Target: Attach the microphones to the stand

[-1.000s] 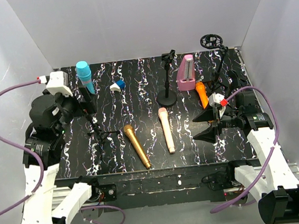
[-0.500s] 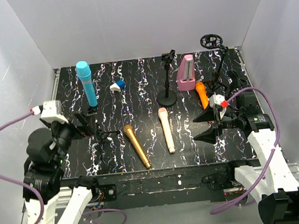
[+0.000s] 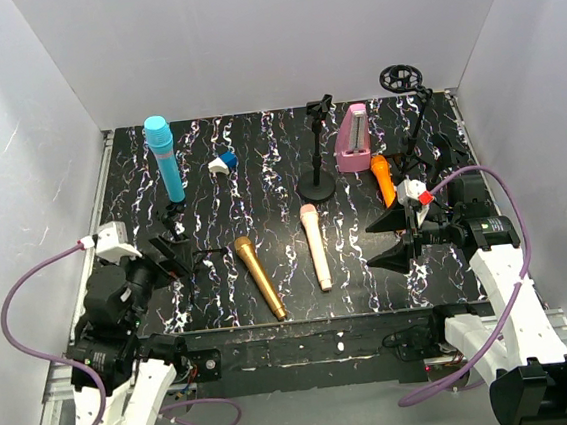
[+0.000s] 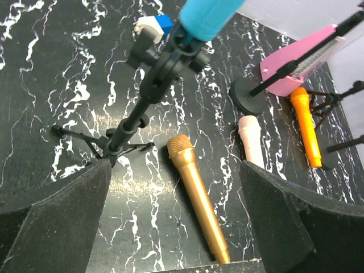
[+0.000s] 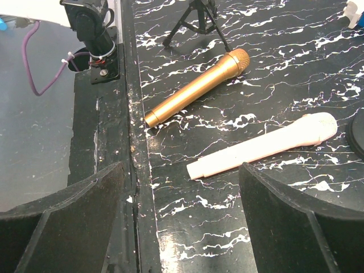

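The sky blue microphone [image 3: 164, 160] [image 4: 207, 14] stands in the clip of a black tripod stand [image 3: 178, 241] [image 4: 149, 85] at the left. Flat on the table lie the gold microphone [image 3: 260, 277] [image 4: 197, 196] [image 5: 196, 88] and the pale pink-cream microphone [image 3: 315, 247] [image 4: 251, 140] [image 5: 264, 145]. The orange microphone [image 3: 384, 179] [image 4: 306, 126] lies at the right. My left gripper [image 3: 166, 257] [image 4: 174, 168] is open near the front left, apart from the tripod, holding nothing. My right gripper [image 3: 386, 239] [image 5: 181, 170] is open and empty, right of the pink-cream microphone's handle.
A round-base stand [image 3: 316, 159] [image 4: 248, 101] rises mid-table. A mauve block [image 3: 354, 137] [image 4: 307, 57] sits behind the orange microphone. A small blue-and-white piece [image 3: 222, 162] [image 4: 153, 24] lies at the back left. A tall stand with a ring top [image 3: 403, 78] is at the right. White walls enclose the table.
My left arm has drawn back from the blue microphone on its stand toward the near left corner, still open. The right arm has not moved.
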Controlling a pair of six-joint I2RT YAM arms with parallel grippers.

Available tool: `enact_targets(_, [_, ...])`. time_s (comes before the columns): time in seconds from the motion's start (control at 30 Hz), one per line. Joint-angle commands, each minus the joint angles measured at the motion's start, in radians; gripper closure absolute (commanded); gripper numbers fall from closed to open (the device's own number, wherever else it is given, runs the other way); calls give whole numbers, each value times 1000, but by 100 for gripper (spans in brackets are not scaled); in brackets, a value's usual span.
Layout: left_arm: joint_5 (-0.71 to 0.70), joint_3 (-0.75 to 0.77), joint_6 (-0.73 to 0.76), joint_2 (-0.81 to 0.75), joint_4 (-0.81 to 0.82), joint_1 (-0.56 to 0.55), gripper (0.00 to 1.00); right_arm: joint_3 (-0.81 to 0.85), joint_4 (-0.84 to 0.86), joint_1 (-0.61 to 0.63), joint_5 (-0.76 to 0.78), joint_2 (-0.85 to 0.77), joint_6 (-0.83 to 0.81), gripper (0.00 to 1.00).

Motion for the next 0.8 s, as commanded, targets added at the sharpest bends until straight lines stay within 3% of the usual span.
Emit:
enact_targets(0.0, [-71, -71, -71, 3, 68, 2, 4, 12, -9, -6, -14, -14, -23, 12])
enact_targets(0.27, [-86, -277, 18, 6, 364, 2, 8, 12, -9, -6, -12, -14, -25, 11])
enact_targets(0.5, [-54, -390, 131, 59, 622, 2, 37, 10, -9, -6, -8, -8, -26, 11])
enact_targets(0.77, [-115, -407, 215, 151, 720, 4, 49, 18, -27, -6, -9, 1, -42, 11])
